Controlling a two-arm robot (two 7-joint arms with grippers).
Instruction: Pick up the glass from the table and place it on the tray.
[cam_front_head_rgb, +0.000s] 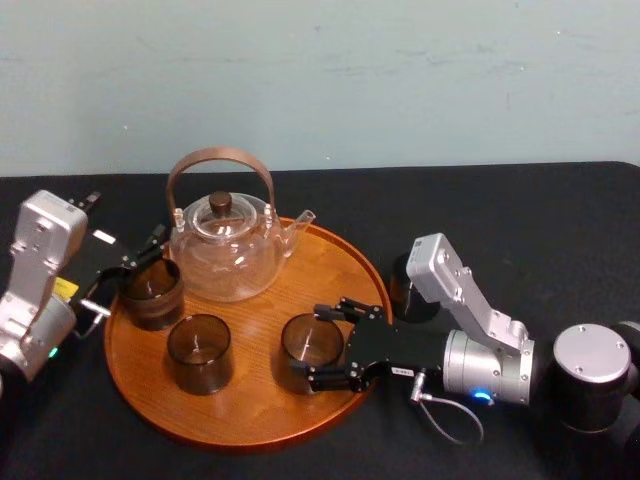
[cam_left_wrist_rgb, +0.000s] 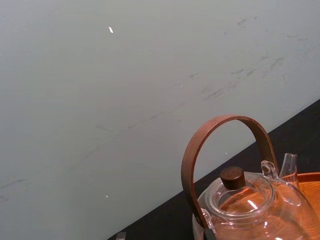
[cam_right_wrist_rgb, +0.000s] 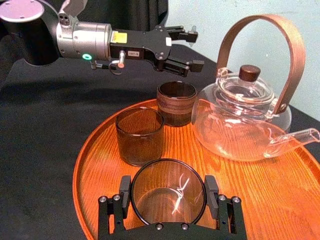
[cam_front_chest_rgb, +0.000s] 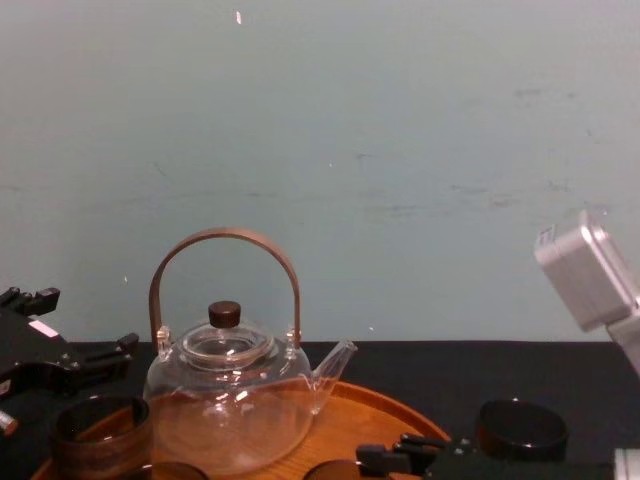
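The jaws of the right gripper (cam_front_head_rgb: 322, 343) are clamped on the glass (cam_right_wrist_rgb: 167, 197), one pad against each side of its wall. The glass stands upright on the front right part of the tray (cam_front_head_rgb: 250, 400), close to the rim. The right arm (cam_front_head_rgb: 480, 340) reaches in low and level from the right, across the black surface (cam_front_head_rgb: 500, 220).

The left gripper (cam_right_wrist_rgb: 195, 49) hangs with its jaws apart just above the far tumbler (cam_front_head_rgb: 152, 292), beside the teapot (cam_front_head_rgb: 225, 250). A third tumbler (cam_front_head_rgb: 198, 352) stands between the two.
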